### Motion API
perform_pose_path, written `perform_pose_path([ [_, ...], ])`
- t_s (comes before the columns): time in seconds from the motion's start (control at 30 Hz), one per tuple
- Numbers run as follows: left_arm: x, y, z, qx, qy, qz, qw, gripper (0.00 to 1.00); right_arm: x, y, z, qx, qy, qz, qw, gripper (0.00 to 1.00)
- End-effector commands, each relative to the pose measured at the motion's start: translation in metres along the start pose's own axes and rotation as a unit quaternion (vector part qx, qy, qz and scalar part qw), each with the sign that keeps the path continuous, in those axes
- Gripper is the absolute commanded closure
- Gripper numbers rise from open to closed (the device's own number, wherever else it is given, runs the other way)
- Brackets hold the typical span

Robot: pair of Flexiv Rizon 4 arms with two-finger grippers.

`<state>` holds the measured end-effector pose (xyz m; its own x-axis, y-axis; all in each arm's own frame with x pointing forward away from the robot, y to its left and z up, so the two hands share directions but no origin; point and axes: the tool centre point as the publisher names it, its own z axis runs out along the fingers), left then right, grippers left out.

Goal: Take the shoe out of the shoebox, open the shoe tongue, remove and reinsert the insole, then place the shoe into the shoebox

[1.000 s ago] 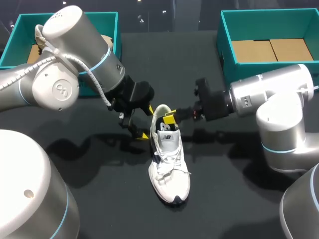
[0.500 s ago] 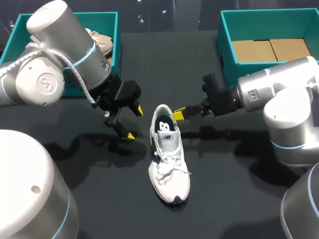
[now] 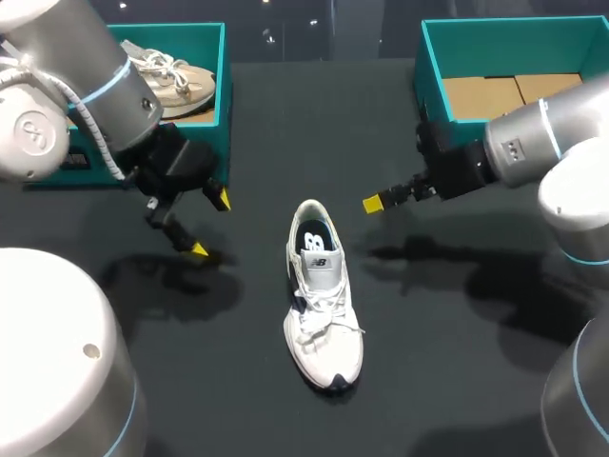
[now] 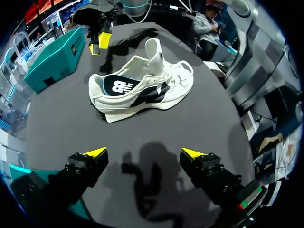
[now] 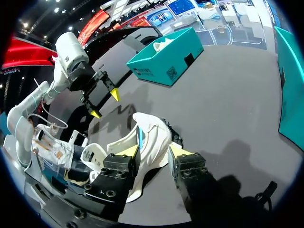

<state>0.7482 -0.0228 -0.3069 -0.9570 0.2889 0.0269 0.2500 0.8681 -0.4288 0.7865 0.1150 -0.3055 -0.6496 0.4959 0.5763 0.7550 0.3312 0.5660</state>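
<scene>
Centrally on the dark table, a white shoe, teal shoeboxes behind.

Silver blue-ringed arms; black, yellow-tipped left gripper and right gripper

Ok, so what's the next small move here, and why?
Probably ease the right pincer further back from the heel collar of the white sneaker. Both pincers are open and clear of it, this one nearer than the left pincer. The tongue stands up and the insole lies inside.
</scene>
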Motion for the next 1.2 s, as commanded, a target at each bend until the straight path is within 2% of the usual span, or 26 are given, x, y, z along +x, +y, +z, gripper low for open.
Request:
perform_pose_path([
  [0.03, 0.004, 0.013, -0.029, 0.008, 0.005, 0.013, 1.0, 0.0, 0.0, -0.001, -0.027, 0.057, -0.035, 0.02, 0.998, 0.62],
  [0.13, 0.003, 0.022, -0.045, 0.009, 0.006, 0.025, 1.0, 0.0, 0.002, 0.001, -0.04, 0.072, -0.06, 0.034, 0.995, 0.62],
  [0.2, 0.002, 0.029, -0.054, 0.004, 0.008, 0.034, 0.999, 0.0, 0.005, 0.003, -0.048, 0.082, -0.08, 0.041, 0.993, 0.66],
  [0.23, 0.002, 0.033, -0.059, -0.003, 0.02, 0.044, 0.999, 0.0, 0.007, 0.004, -0.052, 0.087, -0.091, 0.045, 0.991, 0.77],
  [0.27, 0.003, 0.037, -0.064, -0.014, 0.031, 0.058, 0.998, 0.0, 0.01, 0.005, -0.055, 0.093, -0.099, 0.049, 0.99, 0.97],
  [0.3, 0.003, 0.041, -0.069, -0.028, 0.038, 0.068, 0.997, 0.0, 0.013, 0.007, -0.058, 0.097, -0.109, 0.052, 0.988, 1.0],
  [0.43, 0.003, 0.041, -0.069, -0.028, 0.038, 0.068, 0.997, 0.0, 0.027, 0.016, -0.066, 0.121, -0.165, 0.072, 0.976, 1.0],
  [0.53, 0.003, 0.041, -0.069, -0.028, 0.038, 0.068, 0.997, 0.0, 0.04, 0.022, -0.07, 0.147, -0.225, 0.104, 0.958, 1.0],
  [0.93, 0.003, 0.041, -0.069, -0.028, 0.038, 0.068, 0.997, 0.0, 0.04, 0.022, -0.07, 0.147, -0.225, 0.104, 0.958, 1.0],
  [1.0, 0.003, 0.041, -0.069, -0.028, 0.038, 0.068, 0.997, 0.0, 0.047, 0.025, -0.046, 0.123, -0.23, 0.115, 0.959, 1.0],
  [1.07, 0.003, 0.041, -0.069, -0.028, 0.038, 0.068, 0.997, 0.0, 0.052, 0.026, -0.03, 0.12, -0.278, 0.128, 0.944, 1.0],
  [1.1, 0.003, 0.041, -0.069, -0.028, 0.038, 0.068, 0.997, 0.0, 0.056, 0.026, -0.024, 0.114, -0.276, 0.129, 0.946, 1.0],
  [1.17, 0.003, 0.041, -0.069, -0.028, 0.038, 0.068, 0.997, 0.0, 0.061, 0.026, -0.014, 0.112, -0.327, 0.144, 0.927, 1.0],
  [1.2, 0.003, 0.041, -0.069, -0.028, 0.038, 0.068, 0.997, 0.0, 0.063, 0.026, -0.01, 0.107, -0.326, 0.145, 0.928, 1.0],
])
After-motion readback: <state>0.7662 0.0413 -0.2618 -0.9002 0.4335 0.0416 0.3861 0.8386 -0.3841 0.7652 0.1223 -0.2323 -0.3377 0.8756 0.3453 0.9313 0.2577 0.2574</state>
